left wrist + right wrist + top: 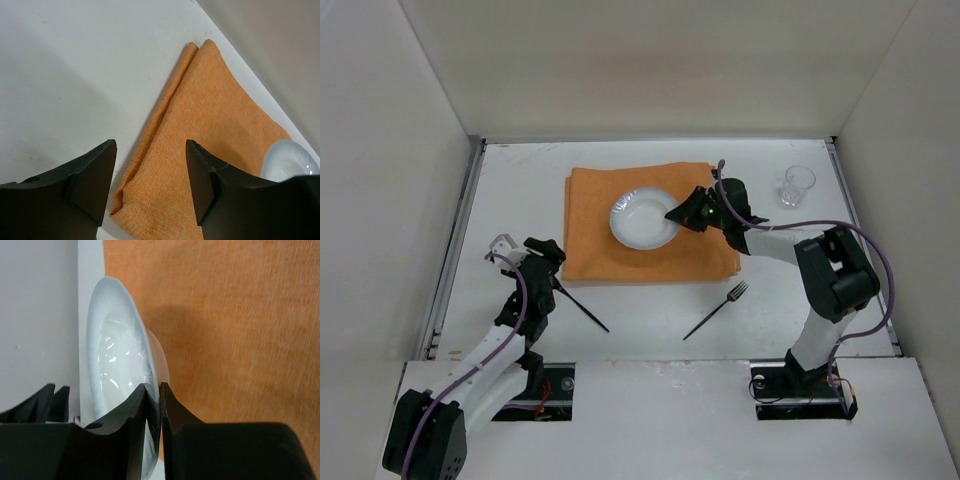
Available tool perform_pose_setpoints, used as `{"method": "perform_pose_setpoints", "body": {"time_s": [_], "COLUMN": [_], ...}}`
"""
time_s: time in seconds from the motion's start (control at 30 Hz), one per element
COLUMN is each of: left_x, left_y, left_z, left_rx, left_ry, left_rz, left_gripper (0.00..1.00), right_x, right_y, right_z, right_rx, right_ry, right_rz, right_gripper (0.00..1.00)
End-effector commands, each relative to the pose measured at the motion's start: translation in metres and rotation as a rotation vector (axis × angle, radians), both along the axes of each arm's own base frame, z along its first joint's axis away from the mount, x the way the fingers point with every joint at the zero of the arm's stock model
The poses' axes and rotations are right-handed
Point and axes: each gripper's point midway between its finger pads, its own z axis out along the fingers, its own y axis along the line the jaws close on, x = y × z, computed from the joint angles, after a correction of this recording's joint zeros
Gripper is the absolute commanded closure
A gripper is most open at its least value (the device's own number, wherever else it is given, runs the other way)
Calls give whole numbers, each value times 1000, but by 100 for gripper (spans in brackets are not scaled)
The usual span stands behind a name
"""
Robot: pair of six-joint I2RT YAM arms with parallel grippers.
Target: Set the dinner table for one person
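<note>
The tabletop (pixel 520 190) fills the centre of the top view; at its left the left tool (pixel 548 250) stands open and empty near the knife (pixel 582 305). At frame centre the plate (pixel 642 218) lies over the cloth (pixel 590 225) with the right tool (pixel 685 212) closed on its right rim; the fork (pixel 717 309) is lower right, the glass (pixel 797 185) upper right. Risk: the pinch holds only a thin glossy rim, so the plate may slip or tip if moved fast, dragging it may bunch the cloth, and a wide swing right could strike the glass.
</note>
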Motion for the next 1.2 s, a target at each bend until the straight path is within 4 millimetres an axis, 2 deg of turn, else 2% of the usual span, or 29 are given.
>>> {"method": "perform_pose_setpoints", "body": {"time_s": [0.0, 0.2, 0.37, 0.57, 0.63, 0.7, 0.8, 0.93, 1.0, 1.1, 1.17], "left_x": [1, 2, 2, 2, 1, 1, 1, 2, 2, 2, 2], "left_y": [0, -2, -1, -2, -2, 0, -1, 0, -3, -3, -4], "left_z": [4, 3, 2, 1, 3, 4, 2, 3, 2, 5, 4], "left_rx": [-14, -16, -14, -12, -14, -14, -16, -14, -15, -16, -17], "left_ry": [-36, -37, -34, -27, -36, -41, -36, -37, -32, -43, -39], "left_rz": [8, 2, 5, 2, 3, 11, 4, 11, -1, 3, -1], "left_gripper": [45, 45, 45, 45, 45, 45, 45, 45, 45, 45, 45], "right_x": [29, 37, 41, 39, 35, 29, 22, 12, 11, 18, 28], "right_y": [20, 27, 23, 21, 17, 12, -2, -28, -44, -80, -116], "right_z": [57, 36, 9, -20, -28, -30, -27, -7, 9, 34, 51], "right_rx": [129, 132, 97, 8, -23, -53, -116, -199, -230, -268, -289], "right_ry": [-135, -84, -40, -19, 4, 4, -18, -70, -102, -145, -164], "right_rz": [16, 4, -30, -39, -45, -53, -77, -133, -160, -256, -360], "right_gripper": [90, 90, 89, 82, 76, 64, 48, 40, 39, 41, 56]}}
